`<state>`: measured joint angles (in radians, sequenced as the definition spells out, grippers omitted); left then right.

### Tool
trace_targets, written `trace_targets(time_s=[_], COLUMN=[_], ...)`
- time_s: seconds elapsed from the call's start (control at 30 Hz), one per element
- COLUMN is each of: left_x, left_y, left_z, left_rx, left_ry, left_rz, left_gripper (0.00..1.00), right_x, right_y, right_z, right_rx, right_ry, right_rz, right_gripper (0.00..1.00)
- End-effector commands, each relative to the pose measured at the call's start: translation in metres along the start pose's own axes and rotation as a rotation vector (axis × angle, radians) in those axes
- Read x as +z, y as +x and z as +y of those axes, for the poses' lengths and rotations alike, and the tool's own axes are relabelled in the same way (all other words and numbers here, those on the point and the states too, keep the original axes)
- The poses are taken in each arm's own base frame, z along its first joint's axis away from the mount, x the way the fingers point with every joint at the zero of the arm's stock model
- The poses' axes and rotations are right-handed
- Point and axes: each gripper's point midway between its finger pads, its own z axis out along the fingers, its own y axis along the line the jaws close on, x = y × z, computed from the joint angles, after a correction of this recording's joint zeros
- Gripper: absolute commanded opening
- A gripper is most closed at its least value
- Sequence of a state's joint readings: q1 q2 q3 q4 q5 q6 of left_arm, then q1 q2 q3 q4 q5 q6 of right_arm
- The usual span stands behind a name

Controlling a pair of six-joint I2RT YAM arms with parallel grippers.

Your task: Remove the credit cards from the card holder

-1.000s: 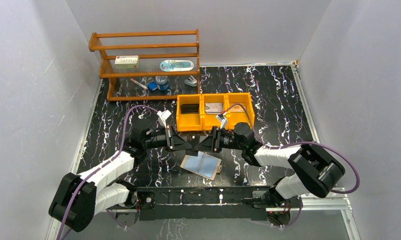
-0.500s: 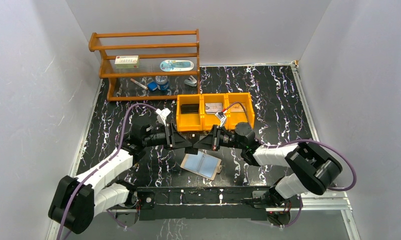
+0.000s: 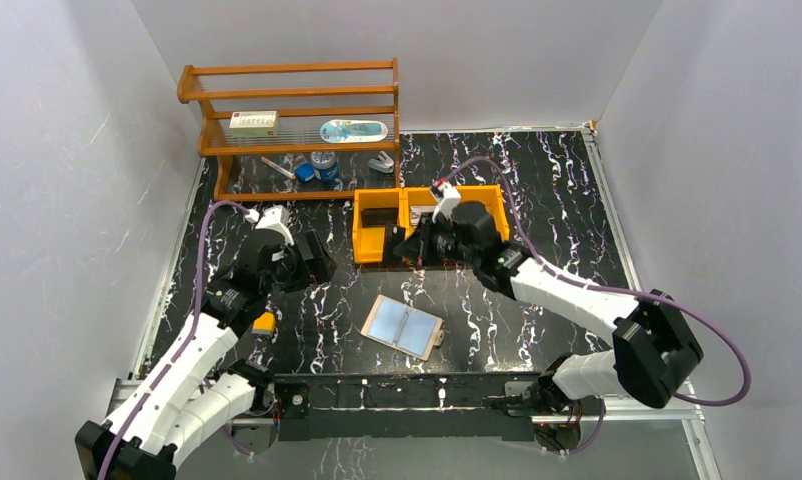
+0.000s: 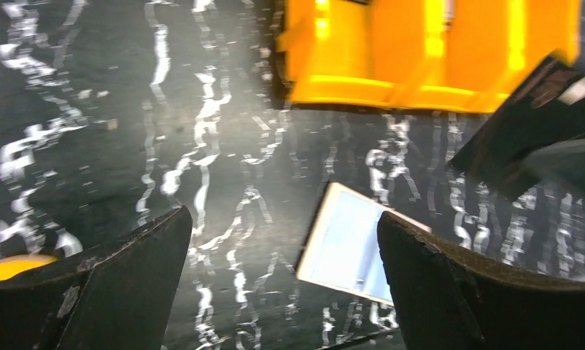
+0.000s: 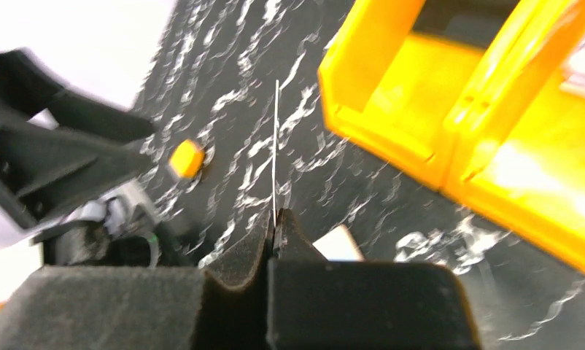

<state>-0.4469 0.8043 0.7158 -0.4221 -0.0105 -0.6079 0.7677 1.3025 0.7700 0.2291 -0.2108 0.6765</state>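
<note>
The card holder [image 3: 404, 328] lies spread open on the black marbled table, its bluish sleeves facing up, and shows also in the left wrist view [image 4: 348, 244]. My right gripper [image 5: 277, 215] is shut on a thin credit card [image 5: 276, 146], seen edge-on as a pale line. In the top view that gripper [image 3: 405, 250] hangs at the front of the orange tray [image 3: 362, 245]. A black card [image 3: 380, 216] lies in the tray's left compartment. My left gripper [image 3: 317, 262] stands open and empty, left of the tray and apart from the holder.
A wooden shelf rack [image 3: 292, 120] with small items stands at the back left. The orange tray's wall [image 5: 392, 124] is close to the right of the held card. The left arm [image 5: 49, 160] is near on the other side.
The two grippers met above the holder; the left one opened and drew back to the left. The right one shut on the card and carried it up toward the tray.
</note>
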Motion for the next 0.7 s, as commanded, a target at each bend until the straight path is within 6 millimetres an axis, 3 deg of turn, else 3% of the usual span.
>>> trace_targets(time_s=[0.0,0.2,0.37,0.67], left_x=[-0.018,-0.024,-0.026,-0.033], left_y=[-0.007,-0.010,-0.006,-0.008], left_z=[0.054,0.050,0.050,0.050], left_rx=[0.088,0.085,0.085,0.076], left_ry=[-0.264,-0.226,-0.227,-0.216], left_rz=[-0.060,-0.098,-0.075,-0.107], left_gripper=[0.98,0.98,0.98,0.98], right_x=[0.007,0.034,0.062,0.105], right_y=[-0.040,-0.075,-0.087,-0.089], right_z=[-0.031,-0.048,-0.053,-0.070], right_rx=[-0.253,-0.561,-0.885,-1.159], right_ry=[0.250,0.454,0.535,0.569], right_rz=[-0.010,-0.008,0.066,0.193], right_gripper=[0.00,0.00,0.00,0.00])
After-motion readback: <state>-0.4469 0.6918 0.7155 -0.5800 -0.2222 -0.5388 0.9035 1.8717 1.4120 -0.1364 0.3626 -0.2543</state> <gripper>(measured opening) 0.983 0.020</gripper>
